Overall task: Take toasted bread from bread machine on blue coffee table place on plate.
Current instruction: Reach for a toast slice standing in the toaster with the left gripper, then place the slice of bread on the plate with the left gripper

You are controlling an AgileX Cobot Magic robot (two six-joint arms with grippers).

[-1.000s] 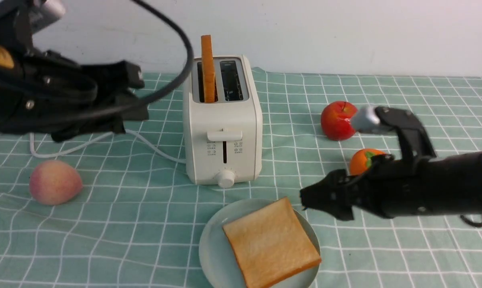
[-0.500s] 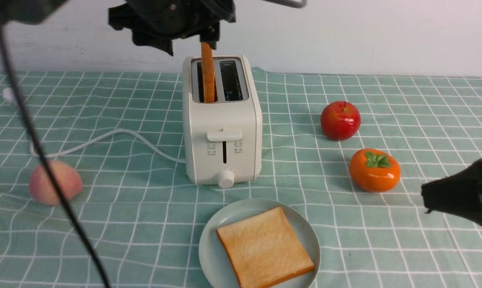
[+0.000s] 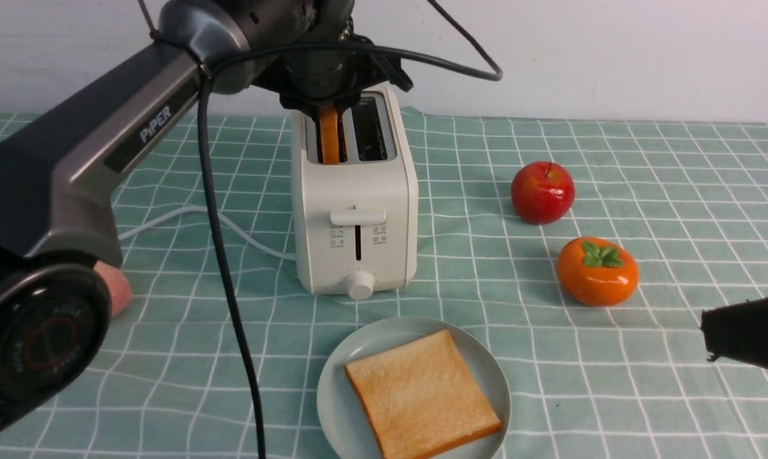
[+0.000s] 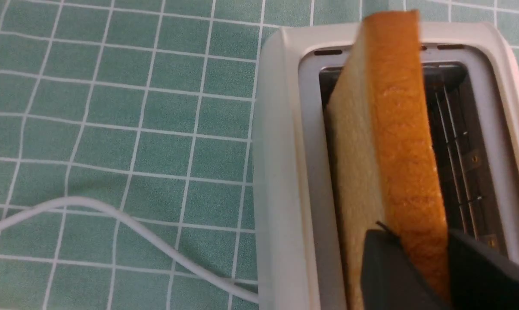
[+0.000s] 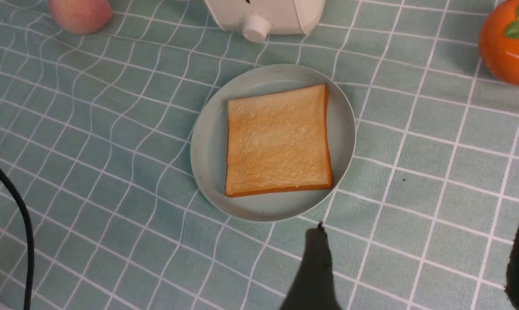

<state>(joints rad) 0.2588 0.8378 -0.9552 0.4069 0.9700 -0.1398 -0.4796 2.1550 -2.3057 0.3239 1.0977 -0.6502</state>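
Observation:
The cream-white bread machine stands mid-table on the blue coffee table. One slice of toasted bread stands upright in its left slot. My left gripper is right above that slot. In the left wrist view the left gripper has its two fingers pressed against both faces of the slice, shut on it. The second slice lies flat on the plate in front of the bread machine. My right gripper hovers open and empty, right of the plate.
A red apple and an orange persimmon sit right of the bread machine. A peach is at the left, mostly hidden behind my left arm. The white power cord runs left. My arm's black cable hangs across the left side.
My left arm swung from the left to above the bread machine and came down onto the upright slice. My right arm drew back to the right, away from the plate.

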